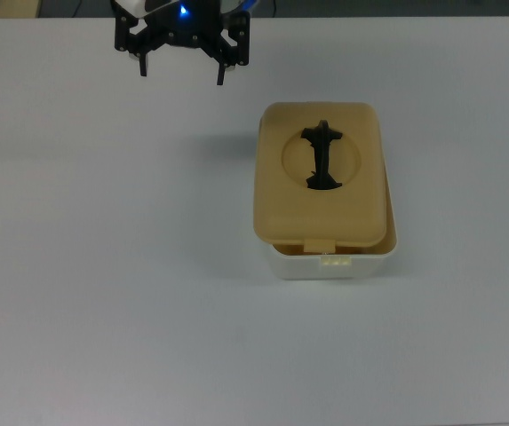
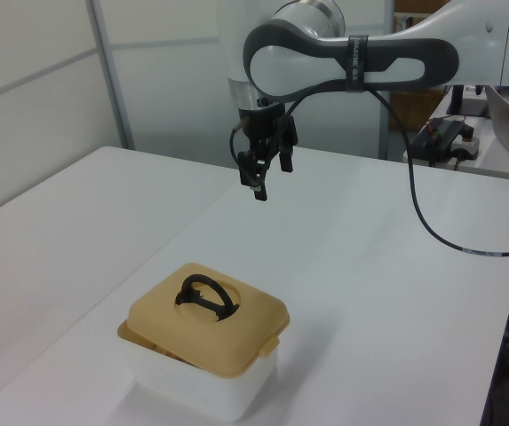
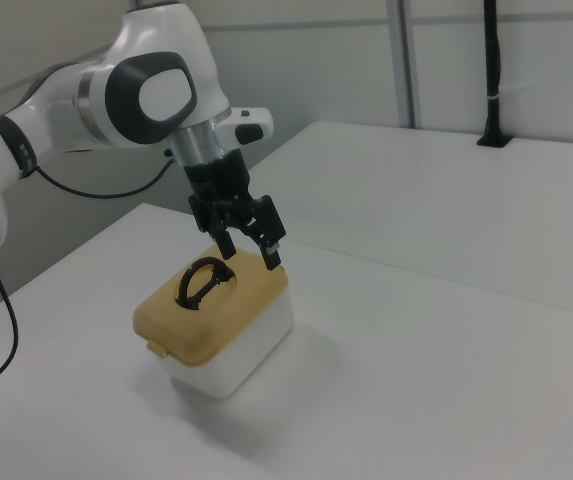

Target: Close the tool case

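A wide white worktop (image 1: pixel 103 266) fills the scene, bare apart from one box. A white and grey robot arm (image 2: pixel 352 62) reaches in above it, a black cable (image 2: pixel 432 222) hanging from it.

The tool case is the landmark. Its tub (image 1: pixel 334 264) is white plastic with rounded corners and stands on the worktop. In the top view it is right of centre.

The lid (image 1: pixel 321 182) is tan and lies on top of the tub. It looks slightly askew. In the top view it overhangs the tub's left side, while a strip of white rim shows along the right and near edges. In the left view a dark gap shows under its left corner. So the case is covered, though probably not pressed fully shut.

A round recess in the lid holds a black handle (image 1: pixel 322 158), standing up as a thin arch.

The tool (image 1: pixel 183 60) hangs in the air, well clear of the case, up and to the left of it in the top view. Its two fingers are spread wide and hold nothing.

The case looks like light, stiff, smooth plastic, likely to slide if pushed sideways. The handle is the natural hold for lifting the lid. For seating it, pressing straight down on the flat top beside the recess seems safer.
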Available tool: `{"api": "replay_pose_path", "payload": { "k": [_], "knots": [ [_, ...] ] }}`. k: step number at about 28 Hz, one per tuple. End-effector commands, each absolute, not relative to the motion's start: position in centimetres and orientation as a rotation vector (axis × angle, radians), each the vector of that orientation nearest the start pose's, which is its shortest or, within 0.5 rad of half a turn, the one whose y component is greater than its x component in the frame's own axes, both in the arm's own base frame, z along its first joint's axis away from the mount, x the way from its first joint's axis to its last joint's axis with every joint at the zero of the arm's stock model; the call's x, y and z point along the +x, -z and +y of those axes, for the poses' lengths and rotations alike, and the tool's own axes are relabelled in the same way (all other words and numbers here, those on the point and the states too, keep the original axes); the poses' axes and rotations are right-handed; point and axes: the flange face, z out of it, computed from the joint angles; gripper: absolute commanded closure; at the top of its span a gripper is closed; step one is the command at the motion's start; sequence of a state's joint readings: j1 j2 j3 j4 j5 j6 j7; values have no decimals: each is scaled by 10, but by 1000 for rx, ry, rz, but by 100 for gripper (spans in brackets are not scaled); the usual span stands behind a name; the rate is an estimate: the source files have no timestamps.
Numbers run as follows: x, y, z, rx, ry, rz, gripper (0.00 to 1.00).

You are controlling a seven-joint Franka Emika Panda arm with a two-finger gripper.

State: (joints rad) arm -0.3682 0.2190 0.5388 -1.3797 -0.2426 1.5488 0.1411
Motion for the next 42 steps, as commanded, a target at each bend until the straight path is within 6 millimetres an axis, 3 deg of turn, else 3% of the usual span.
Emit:
{"api": "replay_pose_path", "payload": {
  "k": [1, 11, 42],
  "knots": [
    [602, -605, 38, -3266, -17, -39, 0],
    [603, -605, 15, -3191, -20, -16, 0],
    [606, -604, 13, -3192, -13, -1, 0]
  ]
}}
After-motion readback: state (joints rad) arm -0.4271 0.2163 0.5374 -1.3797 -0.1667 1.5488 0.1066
